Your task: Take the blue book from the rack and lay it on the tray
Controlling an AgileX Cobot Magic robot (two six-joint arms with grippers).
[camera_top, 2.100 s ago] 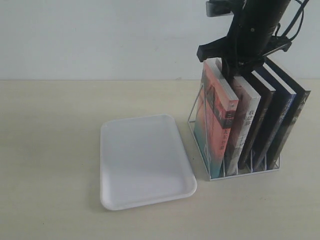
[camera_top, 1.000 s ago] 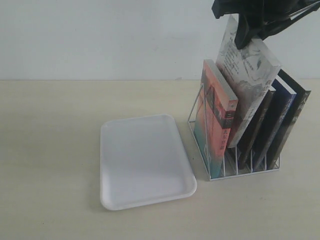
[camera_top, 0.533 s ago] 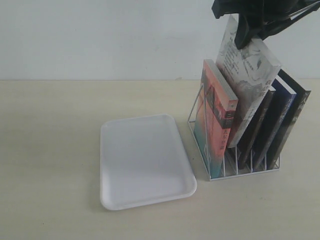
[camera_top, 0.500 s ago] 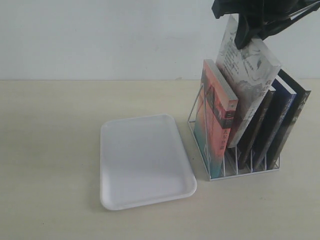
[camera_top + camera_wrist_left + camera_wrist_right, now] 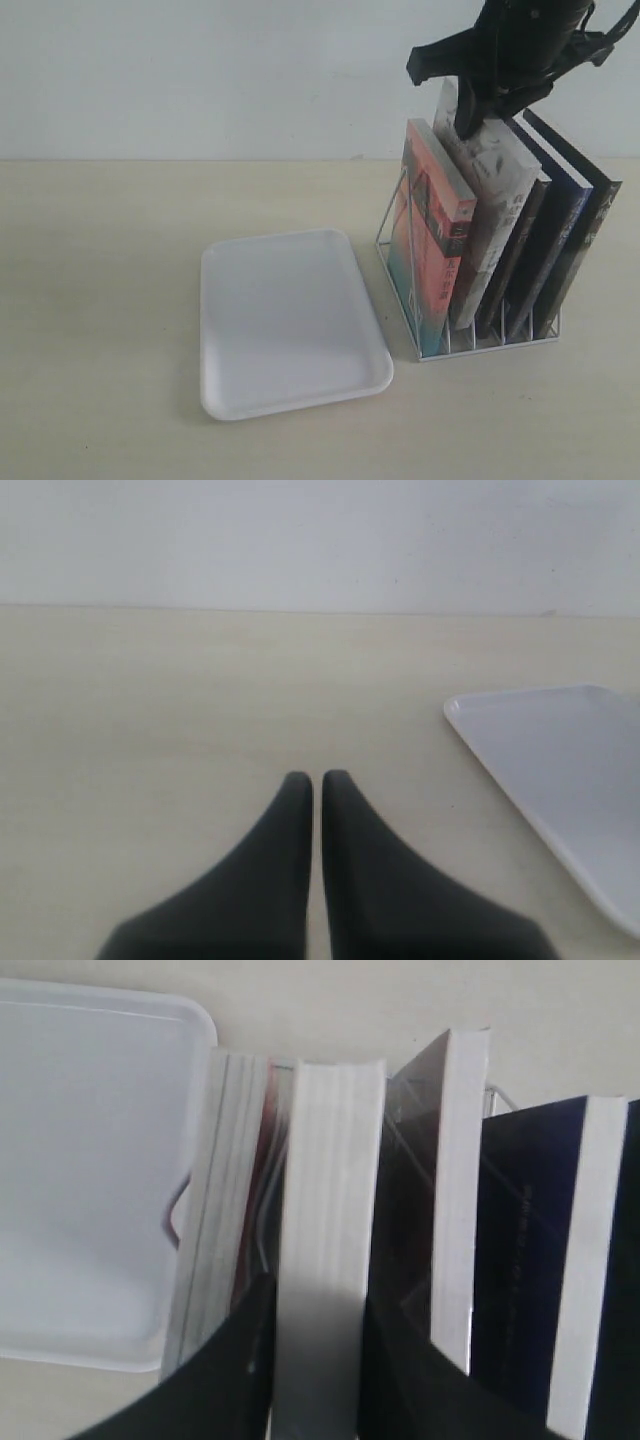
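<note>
A pale beige table [image 5: 110, 300] carries the white tray [image 5: 290, 320], with the wire rack [image 5: 488, 346] just beside it.

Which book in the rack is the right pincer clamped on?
The pale grey illustrated book, second from the tray, between the orange-red book and the dark brown book; it stands highest. Not the navy blue book.

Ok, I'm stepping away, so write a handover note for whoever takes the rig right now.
Left gripper: shut, holding nothing, over bare table.
Right gripper: shut on grey-white illustrated paperback, the wrong book, standing in the silver wire rack.
Dark navy-blue paperback: in rack, untouched.
White plastic tray: no book on it.
Done: nothing.
Left: release, grasp navy-blue paperback, lay on tray.
</note>
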